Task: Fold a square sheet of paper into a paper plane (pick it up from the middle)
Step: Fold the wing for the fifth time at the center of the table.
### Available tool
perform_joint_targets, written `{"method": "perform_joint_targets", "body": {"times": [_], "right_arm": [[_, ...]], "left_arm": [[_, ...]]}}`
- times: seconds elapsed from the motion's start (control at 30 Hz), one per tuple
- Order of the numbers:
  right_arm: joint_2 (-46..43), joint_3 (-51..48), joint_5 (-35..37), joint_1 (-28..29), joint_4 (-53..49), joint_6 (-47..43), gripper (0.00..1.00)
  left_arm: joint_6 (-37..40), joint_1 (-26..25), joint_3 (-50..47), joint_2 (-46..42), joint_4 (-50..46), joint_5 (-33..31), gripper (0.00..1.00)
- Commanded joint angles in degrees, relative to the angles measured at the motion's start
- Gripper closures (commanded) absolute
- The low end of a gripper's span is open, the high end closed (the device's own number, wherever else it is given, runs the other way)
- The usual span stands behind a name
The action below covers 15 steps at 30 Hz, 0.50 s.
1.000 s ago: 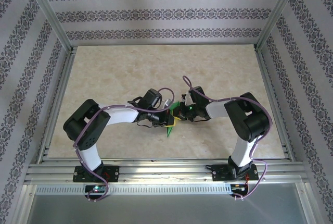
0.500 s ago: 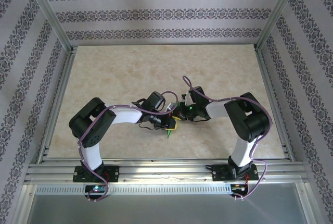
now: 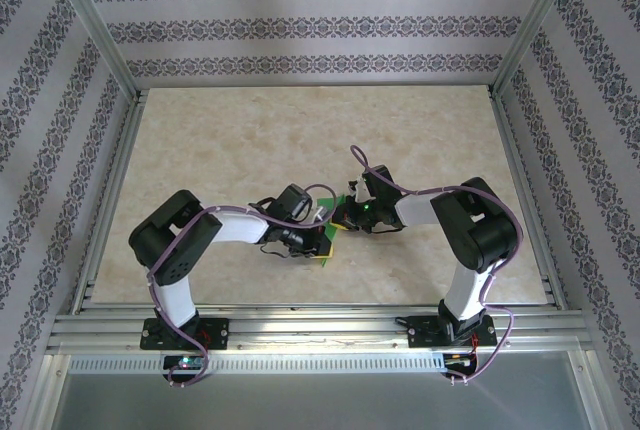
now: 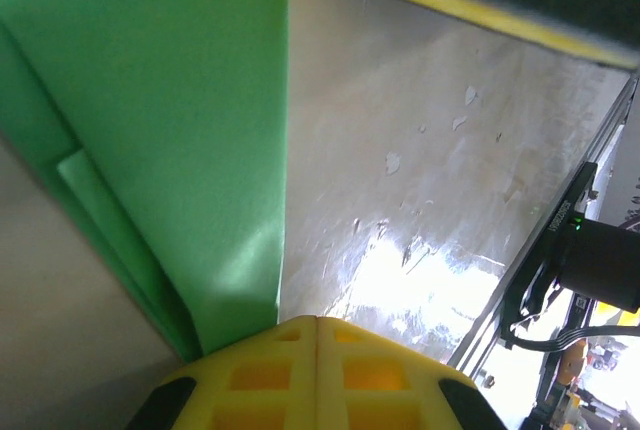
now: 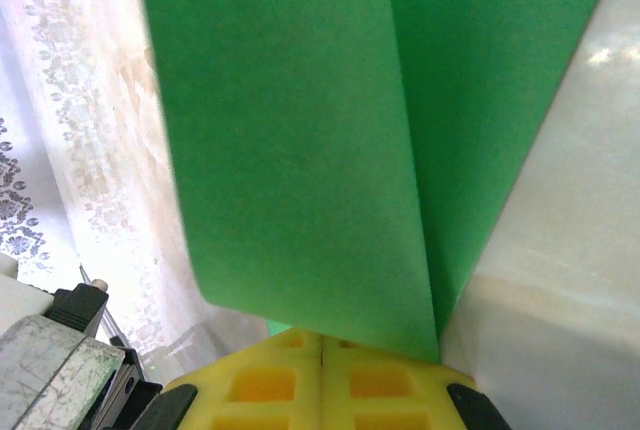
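Green paper [image 3: 324, 253] is near the middle of the table [image 3: 250, 140], a bit toward the front, right where your two arms meet. From the top you see green between the grippers and on their far side, and a small green point sticking out toward the arm bases. Your left gripper [image 3: 322, 235] and your right gripper [image 3: 340, 218] are almost touching each other there, with the paper between them.

From the left wrist, the green paper [image 4: 170, 130] is a big folded flap on the left side, with a thinner folded strip along its edge. It runs down to your left gripper [image 4: 318, 350]. The yellow pads are pressed tight together, with the bottom of the paper pinched in them. The shiny table [image 4: 430, 150] is behind.

From the right wrist, the green paper [image 5: 290, 140] stands up in two flaps with a crease between them. Your right gripper [image 5: 322, 370] is squeezed closed on the bottom of the paper. The table [image 5: 560, 250] is on the right.
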Motion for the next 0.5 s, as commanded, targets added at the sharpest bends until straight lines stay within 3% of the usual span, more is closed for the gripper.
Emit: {"method": "perform_joint_targets", "body": {"times": [0.0,0.47], "right_arm": [[4.4,-1.2,7.2,1.4,-5.3,-1.6,0.95],[4.4,-0.9,7.5,1.4,-6.2,-1.8,0.95]], "left_arm": [[-0.3,-1.1,-2.4,-1.9,-1.2,1.0,0.97],[1.8,-2.2,-6.5,-6.2,-6.0,2.3,0.97]]}}
